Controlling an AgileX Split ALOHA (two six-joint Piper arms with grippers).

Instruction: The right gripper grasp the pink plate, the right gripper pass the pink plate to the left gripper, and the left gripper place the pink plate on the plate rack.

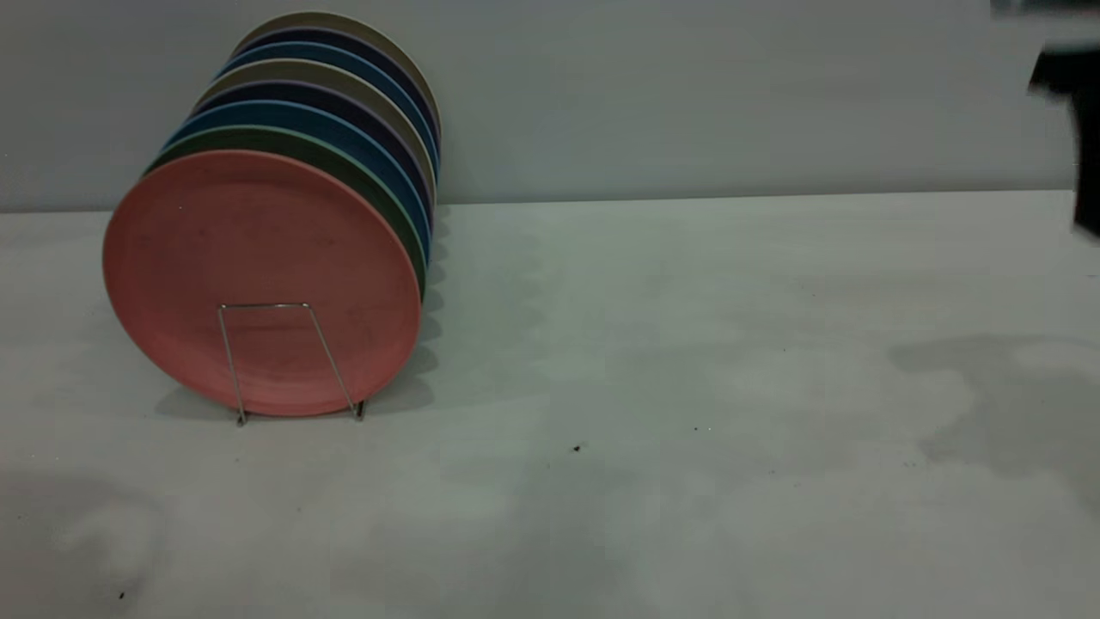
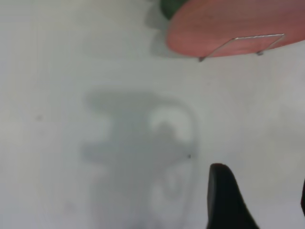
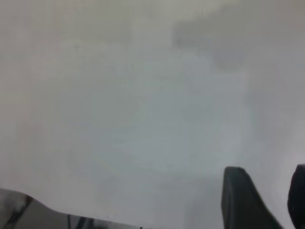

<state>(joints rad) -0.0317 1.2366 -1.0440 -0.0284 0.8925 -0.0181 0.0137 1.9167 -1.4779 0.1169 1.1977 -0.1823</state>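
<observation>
Pink plate [image 1: 258,258]: round, matte salmon, low rim; stands on edge, leaning slightly back, in the frontmost slot of the plate rack [image 1: 292,361] at the exterior view's left. One silver wire loop of the rack crosses its lower face, both wire feet on the table [image 1: 687,430].

Other plates: a row stacked upright behind the pink one in the same rack. Directly behind, a green plate [image 1: 378,193]; then a blue plate [image 1: 344,137]; further back, dark navy, beige and blue rims alternate, only their upper edges showing.

Left tool [image 2: 257,198]: not seen in the exterior view. Its own wrist view shows one black pointed finger [image 2: 224,198] and a sliver of the second at the picture's edge, set apart with bare table between them, holding nothing. It hangs above the table, its shadow below it, with the pink plate and rack loop some way ahead.

Right tool [image 3: 267,200]: two black fingers with a gap between, nothing held, over bare table. A dark part of the right arm [image 1: 1078,129] shows at the exterior view's far right edge, well apart from the rack.

Table: pale grey-white, with a few dark specks.
</observation>
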